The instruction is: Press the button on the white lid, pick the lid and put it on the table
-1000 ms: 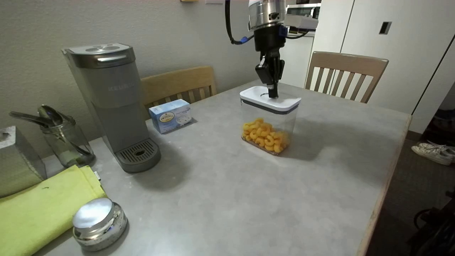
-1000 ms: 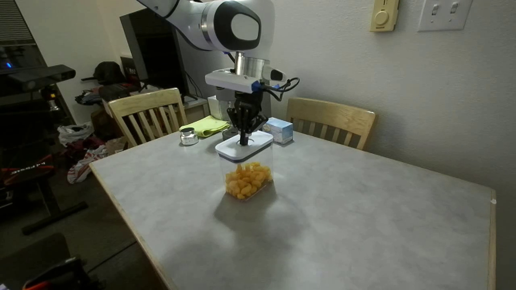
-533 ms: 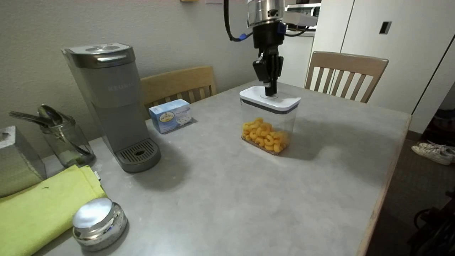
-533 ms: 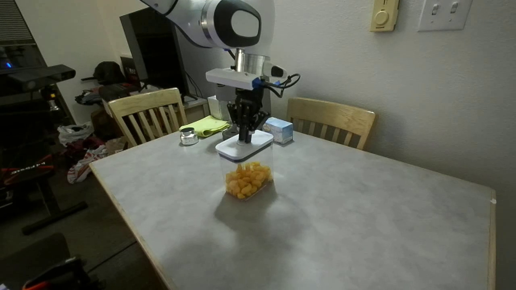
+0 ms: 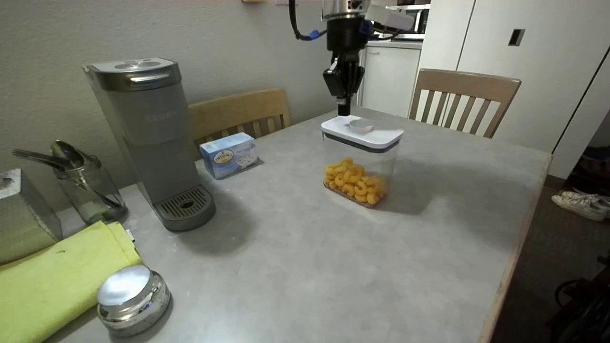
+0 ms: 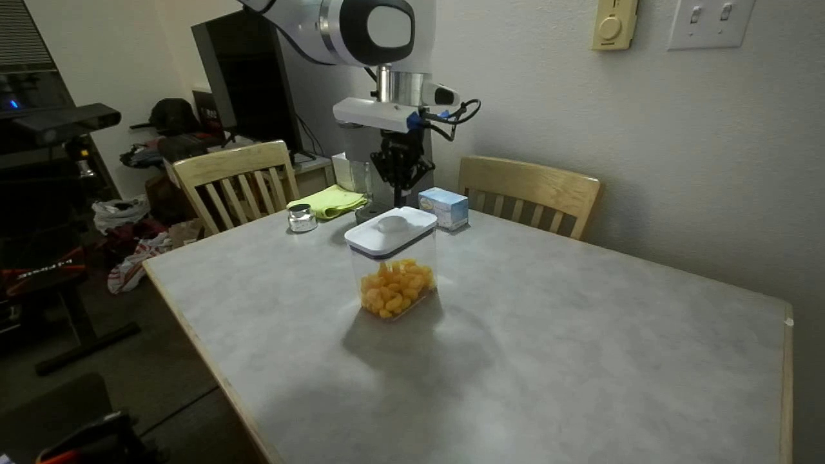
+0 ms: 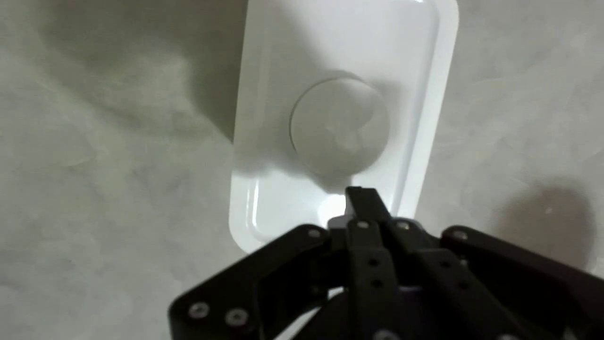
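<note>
The arm (image 6: pixel 377 35) points its pincer (image 5: pixel 344 110) downward, jaws together; near it, the lid (image 5: pixel 375 136) shows its raised button (image 7: pixel 339 126).

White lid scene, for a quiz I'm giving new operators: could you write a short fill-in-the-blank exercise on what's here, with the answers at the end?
1. The white lid sits on ____ of the clear container.
2. In the wrist view, the button has the outline of a ____.
3. The gripper has its jaws ____, not open.
4. The box near the grey coffee maker is mainly light ____.

Missing words: top; circle; shut; blue.
</note>
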